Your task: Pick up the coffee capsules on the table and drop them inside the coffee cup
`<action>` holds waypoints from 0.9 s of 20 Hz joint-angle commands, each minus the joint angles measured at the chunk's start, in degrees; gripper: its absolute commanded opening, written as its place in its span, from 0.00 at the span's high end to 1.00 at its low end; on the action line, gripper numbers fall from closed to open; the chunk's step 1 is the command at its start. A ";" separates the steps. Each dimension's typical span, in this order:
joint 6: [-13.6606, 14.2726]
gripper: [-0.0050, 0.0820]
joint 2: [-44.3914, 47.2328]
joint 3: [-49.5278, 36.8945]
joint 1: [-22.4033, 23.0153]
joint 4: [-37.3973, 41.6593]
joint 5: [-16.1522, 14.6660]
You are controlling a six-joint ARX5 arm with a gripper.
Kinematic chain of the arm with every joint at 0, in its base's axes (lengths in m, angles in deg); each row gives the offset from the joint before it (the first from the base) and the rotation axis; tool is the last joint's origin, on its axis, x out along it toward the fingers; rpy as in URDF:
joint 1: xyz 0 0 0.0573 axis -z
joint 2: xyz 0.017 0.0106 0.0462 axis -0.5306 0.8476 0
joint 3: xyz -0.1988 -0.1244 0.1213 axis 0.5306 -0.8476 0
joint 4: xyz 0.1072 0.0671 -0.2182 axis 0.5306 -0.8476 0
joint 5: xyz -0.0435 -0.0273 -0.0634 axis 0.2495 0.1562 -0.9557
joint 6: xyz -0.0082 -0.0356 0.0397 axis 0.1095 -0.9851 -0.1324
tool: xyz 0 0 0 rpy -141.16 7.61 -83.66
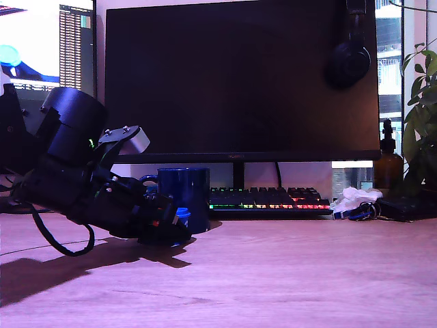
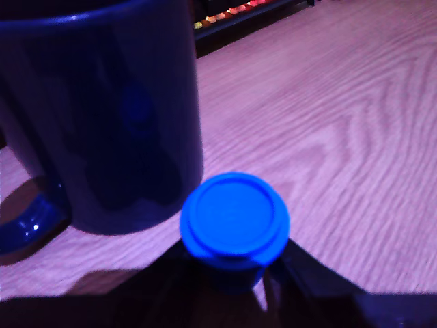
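Right up against the coffee cup (image 1: pixel 184 198) the gripper (image 1: pixel 179 225) sits low on the wooden table (image 1: pixel 287 273), arm slanting down from the exterior view's left, jaws clamped on the blue capsule (image 1: pixel 182 216). Ext. view shows only a sliver of that pod poking up just in front of the mug's wall, near touching it, can't tell if there's a gap. Wrist view fills that in: capsule (image 2: pixel 235 222) upright w/ its round rimmed top facing the camera, a dark finger either side of its body, mug (image 2: pixel 102 116) just beside it, glossy handle (image 2: pixel 27 229) curling off at the frame edge. Room to move: table is bare wood toward the ext. view's right and toward the front edge, lots of open grain. Behind the mug it's tight, a lit keyboard (image 1: pixel 270 199) and big dark monitor (image 1: pixel 239 78) close off the back. Far on the ext. view's right, well apart, a brown bottle (image 1: pixel 388 164), crumpled white stuff (image 1: pixel 354 200) and plant leaves (image 1: pixel 423 102). Only the ext. view shows those; wrist view catches just a strip of keyboard lights. Mug's inside isn't visible in either.
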 commanded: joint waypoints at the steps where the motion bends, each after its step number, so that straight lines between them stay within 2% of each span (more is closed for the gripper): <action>1: 0.13 0.78 0.94 0.17 0.20 0.42 -0.09; 7: 0.13 0.78 -0.15 0.17 0.20 -1.27 -0.79; 18: 0.11 0.78 -15.04 0.17 0.20 -19.63 -1.01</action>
